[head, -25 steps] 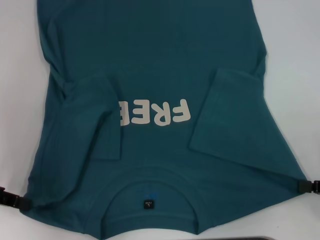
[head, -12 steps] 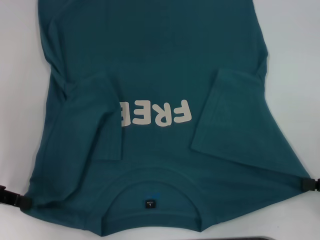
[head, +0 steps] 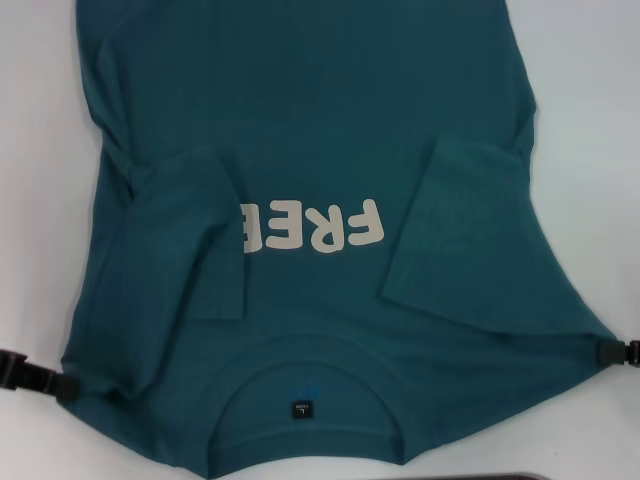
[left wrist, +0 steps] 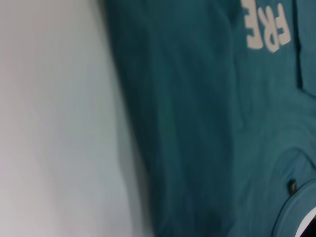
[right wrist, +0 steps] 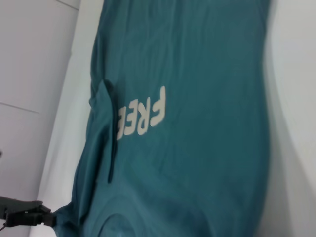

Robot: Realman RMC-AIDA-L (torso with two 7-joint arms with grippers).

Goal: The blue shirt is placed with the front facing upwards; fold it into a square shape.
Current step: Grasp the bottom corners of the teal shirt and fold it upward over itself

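1. Nearest the robot, the collar of the blue shirt (head: 320, 300) lies at the close edge of the white counter (head: 30, 200), with the small black neck label (head: 301, 410) inside the neckline.
2. At the near left shoulder corner, the left end effector (head: 62, 386) is closed on the blue shirt's edge, the cloth bunched where it meets the black tip.
3. At the near right shoulder corner, the right end effector (head: 606, 352) is likewise clamped on the blue shirt's edge, the fabric drawn to a point at its tip.
4. Farther in, both short sleeves are folded inward over the chest: the left sleeve (head: 195, 235) covers the last letter of the cream lettering (head: 312, 226), and the right sleeve (head: 450, 230) lies just beside the lettering's other end.
5. The lettering reads upside down from the head view, so the front faces up.
6. Beyond that, the body of the shirt stretches flat across the counter toward the far side, its hem out of view.
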